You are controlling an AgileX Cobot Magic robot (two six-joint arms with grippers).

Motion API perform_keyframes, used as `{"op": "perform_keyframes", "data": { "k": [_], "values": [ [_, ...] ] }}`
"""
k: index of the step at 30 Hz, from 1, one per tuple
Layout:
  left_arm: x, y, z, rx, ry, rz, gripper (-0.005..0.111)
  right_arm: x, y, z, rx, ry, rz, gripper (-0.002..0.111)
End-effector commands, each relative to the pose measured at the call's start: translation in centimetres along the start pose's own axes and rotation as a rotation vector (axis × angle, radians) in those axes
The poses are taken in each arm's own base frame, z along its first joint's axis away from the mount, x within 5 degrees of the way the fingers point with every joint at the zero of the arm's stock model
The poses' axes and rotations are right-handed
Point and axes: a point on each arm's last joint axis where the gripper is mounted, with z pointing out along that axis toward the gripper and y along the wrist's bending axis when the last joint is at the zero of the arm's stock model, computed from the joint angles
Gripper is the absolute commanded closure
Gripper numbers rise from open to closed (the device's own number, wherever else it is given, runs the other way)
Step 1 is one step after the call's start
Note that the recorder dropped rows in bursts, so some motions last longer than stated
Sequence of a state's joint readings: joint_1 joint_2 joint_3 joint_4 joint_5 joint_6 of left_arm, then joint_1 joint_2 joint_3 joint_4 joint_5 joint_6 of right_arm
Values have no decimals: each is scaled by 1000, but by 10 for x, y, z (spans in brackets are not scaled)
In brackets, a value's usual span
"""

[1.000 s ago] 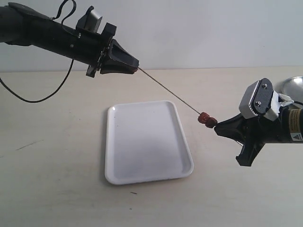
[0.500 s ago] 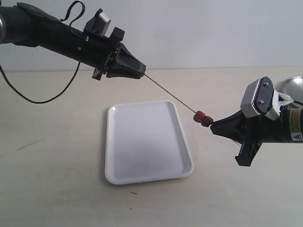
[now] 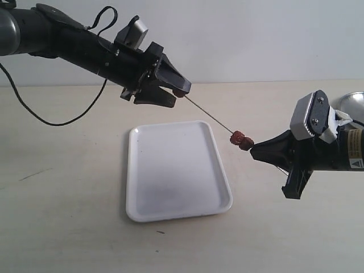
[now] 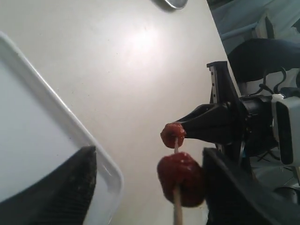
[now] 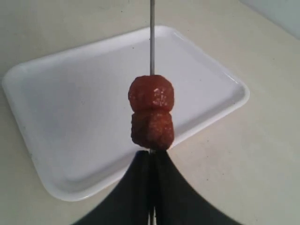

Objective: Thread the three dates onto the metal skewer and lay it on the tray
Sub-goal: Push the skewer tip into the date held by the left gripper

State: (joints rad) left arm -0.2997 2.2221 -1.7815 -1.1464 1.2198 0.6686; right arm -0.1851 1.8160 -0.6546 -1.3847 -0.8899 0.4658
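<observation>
Skewer (image 3: 207, 114) clenched in right fingers (image 3: 270, 151), three dates (image 3: 238, 138) threaded, left fingers (image 3: 170, 77) spread, one tray (image 3: 170, 176)

You're working over a pale beige worktop (image 3: 68, 227), matt and plain apart from a short dark streak (image 3: 31, 174) near its left side and a tiny dark speck (image 3: 161, 231) towards the front. At the right edge of your exterior view sits a round silver dish (image 3: 352, 98) — only part of its shiny rim shows, cut off by the frame. Behind the worktop rises a plain whitish wall (image 3: 256, 34).
</observation>
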Motion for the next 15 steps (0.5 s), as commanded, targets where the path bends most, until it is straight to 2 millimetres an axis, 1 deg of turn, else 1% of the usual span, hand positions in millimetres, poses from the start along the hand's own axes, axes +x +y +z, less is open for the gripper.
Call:
{"op": "perform_keyframes", "data": {
  "k": [1, 15],
  "values": [
    [-1, -7, -1, -2, 2, 28, 40, -4, 0, 0, -9, -34, -10, 108],
    [-1, -8, -1, 3, -1, 51, 40, -10, 1, -1, -29, -104, 47, 108]
  ]
}}
